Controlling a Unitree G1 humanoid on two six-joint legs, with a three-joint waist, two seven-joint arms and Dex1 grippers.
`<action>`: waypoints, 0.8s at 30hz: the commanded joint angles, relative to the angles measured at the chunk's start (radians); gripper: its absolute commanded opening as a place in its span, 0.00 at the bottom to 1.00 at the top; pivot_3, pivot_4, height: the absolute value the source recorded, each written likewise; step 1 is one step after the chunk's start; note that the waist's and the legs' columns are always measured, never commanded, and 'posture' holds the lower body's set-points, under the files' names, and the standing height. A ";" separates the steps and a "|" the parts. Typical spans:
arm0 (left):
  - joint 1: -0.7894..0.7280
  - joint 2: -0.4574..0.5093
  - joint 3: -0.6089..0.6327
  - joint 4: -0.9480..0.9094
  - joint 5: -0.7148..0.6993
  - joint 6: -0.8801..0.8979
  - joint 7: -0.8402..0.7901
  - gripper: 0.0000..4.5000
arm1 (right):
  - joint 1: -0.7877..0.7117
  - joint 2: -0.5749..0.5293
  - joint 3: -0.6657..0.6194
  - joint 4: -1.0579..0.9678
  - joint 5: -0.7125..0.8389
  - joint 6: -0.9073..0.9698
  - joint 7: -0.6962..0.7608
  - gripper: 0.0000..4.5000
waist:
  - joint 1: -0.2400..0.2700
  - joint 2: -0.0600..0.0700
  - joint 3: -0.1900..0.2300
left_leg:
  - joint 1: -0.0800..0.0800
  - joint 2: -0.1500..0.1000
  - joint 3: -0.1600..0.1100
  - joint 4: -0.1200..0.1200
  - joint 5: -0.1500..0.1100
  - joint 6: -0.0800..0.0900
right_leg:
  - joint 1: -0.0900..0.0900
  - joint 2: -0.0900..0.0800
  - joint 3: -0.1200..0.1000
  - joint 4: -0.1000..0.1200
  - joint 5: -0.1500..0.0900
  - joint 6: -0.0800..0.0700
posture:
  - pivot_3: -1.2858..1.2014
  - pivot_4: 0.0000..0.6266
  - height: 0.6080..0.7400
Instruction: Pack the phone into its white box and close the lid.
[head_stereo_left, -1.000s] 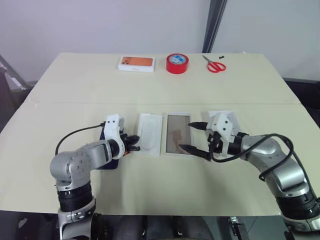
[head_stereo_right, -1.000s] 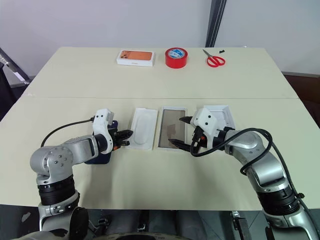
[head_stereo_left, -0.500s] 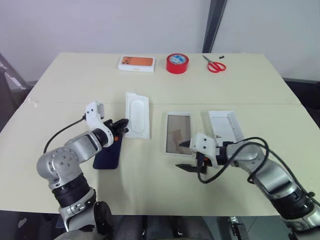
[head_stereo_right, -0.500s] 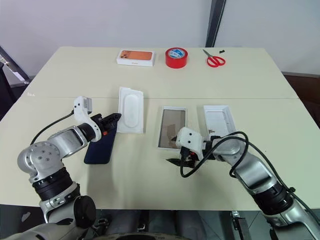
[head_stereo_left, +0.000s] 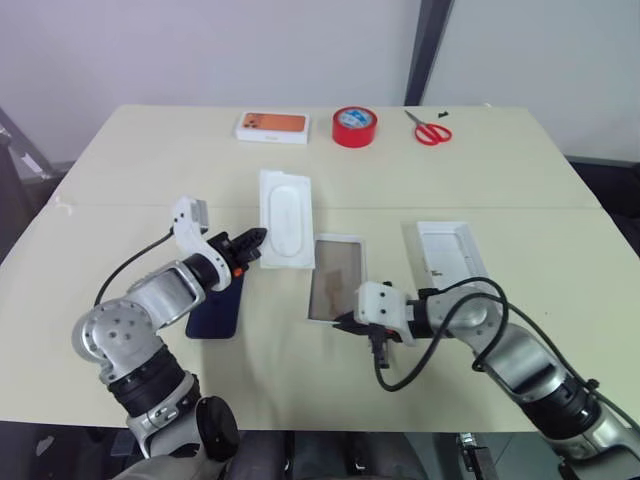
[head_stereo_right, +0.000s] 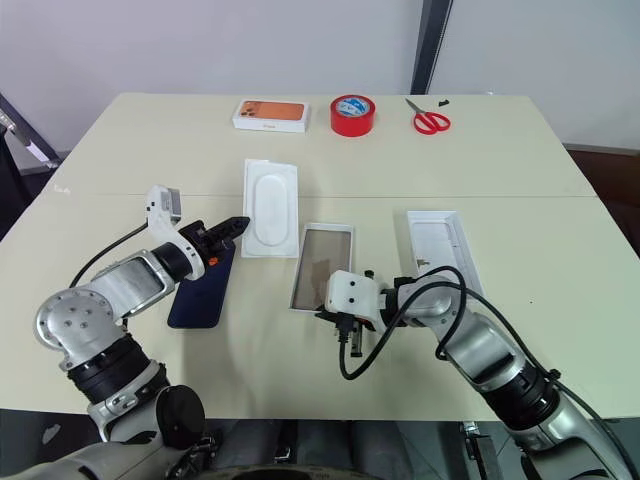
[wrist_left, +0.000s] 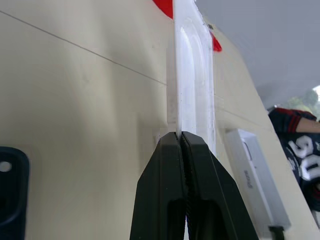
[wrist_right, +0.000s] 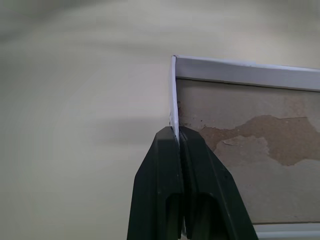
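Cream-coloured and broad, the table (head_stereo_left: 150, 160) carries everything. On its near half, the left gripper (head_stereo_left: 256, 238) is pinched tight on the left long edge of the thin white insert (head_stereo_left: 285, 216) with its rounded recess; in the left wrist view the two black fingers (wrist_left: 165, 175) meet with that thin edge caught between them. The insert is held up over the middle of the table, just left of the white box.

Beside the left forearm the dark navy phone (head_stereo_left: 217, 305) lies flat on the table, well apart from the white box (head_stereo_left: 336, 278), which sits at the centre with its brownish inner floor showing. The right gripper (head_stereo_left: 349, 325) is at the box's near end, shut on its thin raised wall; the right wrist view shows the fingers (wrist_right: 167, 165) closed together with the wall's corner between them.

To the right of the box, the lid (head_stereo_left: 449, 253) rests open side up, plain white inside, clear of both grippers.

Along the far edge stand a white box with an orange phone picture (head_stereo_left: 272, 126), a red tape roll (head_stereo_left: 354, 126) and red-handled scissors (head_stereo_left: 430, 129), each apart from its neighbour.
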 joint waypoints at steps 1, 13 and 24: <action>-0.016 -0.012 -0.004 -0.023 -0.022 0.040 0.014 0.00 | -0.041 0.030 0.000 -0.001 -0.017 -0.003 -0.015 0.01 | 0.001 0.000 0.000 | 0.000 0.000 0.000 0.000 0.000 0.000 | 0.000 0.000 0.000 0.000 0.000 0.000 | 0.52 0.24 0.95; 0.004 -0.093 -0.071 -0.014 -0.012 0.062 0.061 0.00 | 0.022 -0.078 -0.168 -0.104 0.119 0.056 0.082 0.67 | 0.002 0.000 0.000 | 0.000 0.000 0.000 0.000 0.000 0.000 | 0.000 0.000 0.000 0.000 0.000 0.000 | 0.52 0.24 0.95; 0.043 -0.115 -0.145 0.027 -0.010 0.062 0.123 0.00 | 0.061 -0.156 -0.280 -0.097 0.155 0.061 0.078 0.67 | 0.001 -0.001 0.000 | 0.000 0.000 0.000 0.000 0.000 0.000 | 0.000 0.000 0.000 0.000 0.000 0.000 | 0.52 0.24 0.95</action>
